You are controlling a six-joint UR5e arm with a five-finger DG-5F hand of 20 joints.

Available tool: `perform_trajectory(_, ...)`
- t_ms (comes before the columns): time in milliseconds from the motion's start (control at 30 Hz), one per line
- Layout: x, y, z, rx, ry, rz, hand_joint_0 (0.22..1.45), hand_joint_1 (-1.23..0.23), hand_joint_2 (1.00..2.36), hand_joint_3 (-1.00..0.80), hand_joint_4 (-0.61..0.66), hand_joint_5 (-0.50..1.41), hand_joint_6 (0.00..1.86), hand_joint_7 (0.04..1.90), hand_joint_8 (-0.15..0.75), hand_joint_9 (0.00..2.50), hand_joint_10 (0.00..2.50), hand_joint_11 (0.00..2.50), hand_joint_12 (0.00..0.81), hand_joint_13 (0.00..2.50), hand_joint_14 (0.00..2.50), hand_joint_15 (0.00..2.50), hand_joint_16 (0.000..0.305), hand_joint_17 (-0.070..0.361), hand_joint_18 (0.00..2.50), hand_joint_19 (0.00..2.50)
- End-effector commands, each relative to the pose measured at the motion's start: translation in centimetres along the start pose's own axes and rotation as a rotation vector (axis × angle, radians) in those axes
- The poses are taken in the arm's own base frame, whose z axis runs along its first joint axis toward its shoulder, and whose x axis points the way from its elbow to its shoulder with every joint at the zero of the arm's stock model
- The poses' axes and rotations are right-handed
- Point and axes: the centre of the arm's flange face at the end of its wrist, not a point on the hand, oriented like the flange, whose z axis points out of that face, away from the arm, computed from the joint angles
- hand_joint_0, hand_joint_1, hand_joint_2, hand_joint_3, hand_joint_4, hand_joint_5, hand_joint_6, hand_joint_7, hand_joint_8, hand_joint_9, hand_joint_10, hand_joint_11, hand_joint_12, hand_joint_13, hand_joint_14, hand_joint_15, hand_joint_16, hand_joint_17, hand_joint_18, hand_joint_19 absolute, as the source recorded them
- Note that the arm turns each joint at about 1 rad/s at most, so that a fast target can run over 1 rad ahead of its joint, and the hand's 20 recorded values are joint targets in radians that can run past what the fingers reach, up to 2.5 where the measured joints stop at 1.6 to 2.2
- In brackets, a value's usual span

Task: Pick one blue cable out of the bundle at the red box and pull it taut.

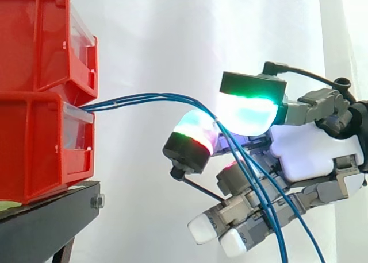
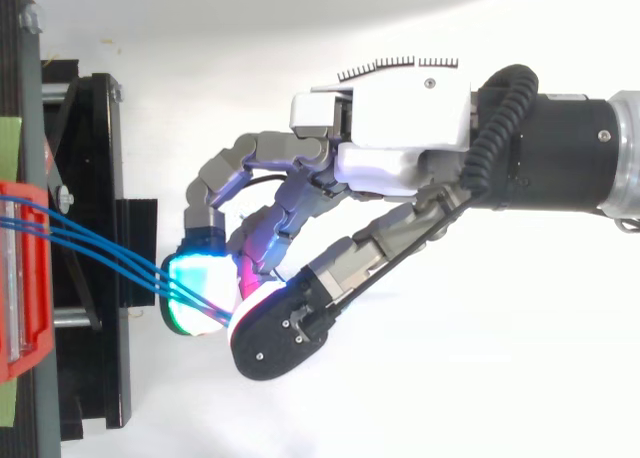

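Hand (image 1: pixel 310 151) sits level with the gap between the stacked bins. Two glowing pads (image 1: pixel 247 111) are closed together on the blue cables (image 1: pixel 149 96), and the other fingers curl loosely underneath holding nothing. The cables leave the red box (image 1: pixel 34 142) at its upper front edge, above the black stand (image 1: pixel 52 211). They arc gently across open air to the pinch, then hang slack down past the lower fingers and out of the bottom of the side view. From the top view the strands (image 2: pixel 100 253) fan out at the box and converge right at the pads. It looks like the whole bundle is in the pinch rather than one strand, though I can't tell which are actually clamped. Handling-wise I'd expect them to be thin, light, limp and smooth-jacketed. They should slide through soft pads under low force and bend rather than push. Best hold is on the free span near the pads, where one strand could be separated from its neighbours. Pull straight away from the box. The arc says there's slack left to take up. The main risk is dragging all the strands together.
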Motion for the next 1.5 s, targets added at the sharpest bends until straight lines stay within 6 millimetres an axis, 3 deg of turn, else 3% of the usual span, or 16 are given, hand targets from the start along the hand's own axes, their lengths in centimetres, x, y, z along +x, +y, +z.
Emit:
perform_trajectory(0,-0.03,-0.07,0.05,0.0,0.0,0.0,0.59,-0.64,1.01,-0.35,-0.06,-0.15,0.87,0.86,0.32,0.97,0.01,1.03,0.358,0.59,0.01,0.3,0.048,0.108,0.49,0.35)
perform_trajectory(633,-0.02,-0.06,-0.02,0.002,0.001,-0.009,0.58,-0.7,1.01,-0.33,-0.01,-0.15,0.88,0.88,0.327,0.97,0.01,1.04,0.363,0.6,0.01,0.29,0.048,0.109,0.51,0.35)
perform_trajectory(833,-0.02,-0.04,-0.01,0.0,0.001,-0.014,0.58,-0.65,1.01,-0.25,0.0,-0.14,0.88,0.86,0.348,0.99,0.0,1.03,0.384,0.61,0.01,0.3,0.052,0.118,0.53,0.34)
perform_trajectory(1467,0.09,-0.07,-0.01,0.002,0.002,-0.014,0.57,-0.52,1.01,-0.27,0.03,-0.15,0.88,0.83,0.365,0.99,0.0,1.02,0.404,0.61,0.01,0.3,0.056,0.127,0.51,0.35)
